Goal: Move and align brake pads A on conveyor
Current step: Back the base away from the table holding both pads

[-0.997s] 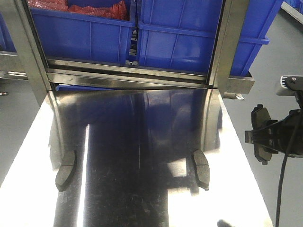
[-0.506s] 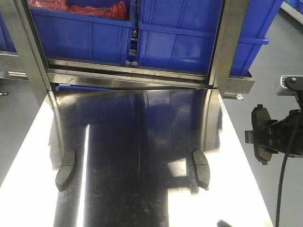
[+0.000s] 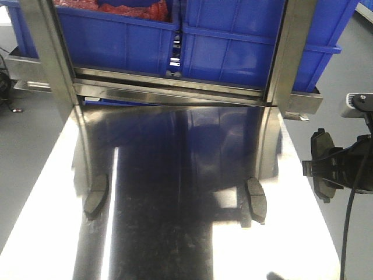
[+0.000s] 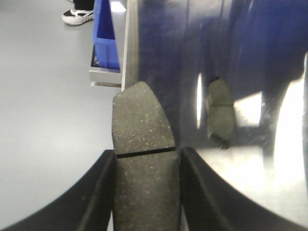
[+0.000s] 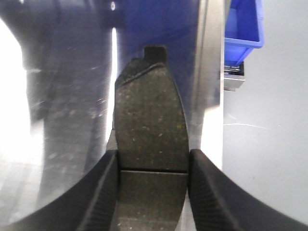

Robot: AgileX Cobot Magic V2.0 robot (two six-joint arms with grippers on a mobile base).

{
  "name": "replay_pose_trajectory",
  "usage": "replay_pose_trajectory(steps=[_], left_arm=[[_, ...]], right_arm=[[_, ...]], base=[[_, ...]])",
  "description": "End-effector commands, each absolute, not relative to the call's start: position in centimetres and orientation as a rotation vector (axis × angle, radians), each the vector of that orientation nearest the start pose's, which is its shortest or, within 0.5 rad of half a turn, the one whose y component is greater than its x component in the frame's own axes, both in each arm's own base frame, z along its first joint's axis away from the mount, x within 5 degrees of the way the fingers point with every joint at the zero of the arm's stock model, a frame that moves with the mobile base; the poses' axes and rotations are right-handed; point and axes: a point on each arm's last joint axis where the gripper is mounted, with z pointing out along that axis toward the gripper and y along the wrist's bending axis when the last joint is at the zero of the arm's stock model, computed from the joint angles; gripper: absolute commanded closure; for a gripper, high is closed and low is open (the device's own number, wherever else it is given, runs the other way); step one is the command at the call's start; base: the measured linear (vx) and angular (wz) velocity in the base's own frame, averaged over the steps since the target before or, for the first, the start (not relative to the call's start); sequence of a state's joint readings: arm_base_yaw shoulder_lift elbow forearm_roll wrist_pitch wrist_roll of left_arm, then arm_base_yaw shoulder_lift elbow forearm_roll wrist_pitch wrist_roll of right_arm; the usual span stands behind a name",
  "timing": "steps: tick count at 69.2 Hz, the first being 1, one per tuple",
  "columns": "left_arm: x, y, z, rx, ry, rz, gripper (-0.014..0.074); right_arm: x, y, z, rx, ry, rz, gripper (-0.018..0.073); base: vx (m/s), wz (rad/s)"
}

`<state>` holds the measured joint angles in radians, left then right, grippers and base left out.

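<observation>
Front view: a shiny steel table [image 3: 175,245] is filling the frame and mirroring the blue bins [image 3: 233,41] sitting behind steel posts [image 3: 289,52]. Grey floor [image 3: 26,151] is flanking it. A left pad [image 3: 96,195] and a right pad [image 3: 256,200] are lying on the table, well apart, near opposite edges. Off the right edge, the right gripper [image 3: 326,169] is pinching a third pad [image 3: 319,146] upright over the floor.

Left wrist view: the left gripper [image 4: 147,159] is clamping a fourth pad [image 4: 142,120] at the table's edge. The left pad is lying on the steel beyond. A shoe [image 4: 77,17] is standing beside a blue bin [image 4: 106,33].

Right wrist view: the third pad is sitting squeezed between the fingers, seen against the table just inside its edge, with floor alongside.
</observation>
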<state>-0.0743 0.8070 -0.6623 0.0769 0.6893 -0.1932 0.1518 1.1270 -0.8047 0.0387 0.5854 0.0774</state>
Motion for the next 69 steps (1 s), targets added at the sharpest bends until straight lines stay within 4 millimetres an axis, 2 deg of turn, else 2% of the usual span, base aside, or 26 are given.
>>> replay_pose_trajectory(steps=[1, 69], left_arm=[[15.54, -0.84, 31.41, -0.080, 2.208, -0.066, 0.0433], [15.52, -0.84, 31.42, -0.080, 2.207, -0.066, 0.0433]], right_arm=[[22.49, 3.56, 31.09, -0.069, 2.265, 0.151, 0.0492], [22.49, 3.56, 31.09, -0.069, 2.265, 0.151, 0.0492]], base=[[-0.11, 0.19], [-0.07, 0.28]])
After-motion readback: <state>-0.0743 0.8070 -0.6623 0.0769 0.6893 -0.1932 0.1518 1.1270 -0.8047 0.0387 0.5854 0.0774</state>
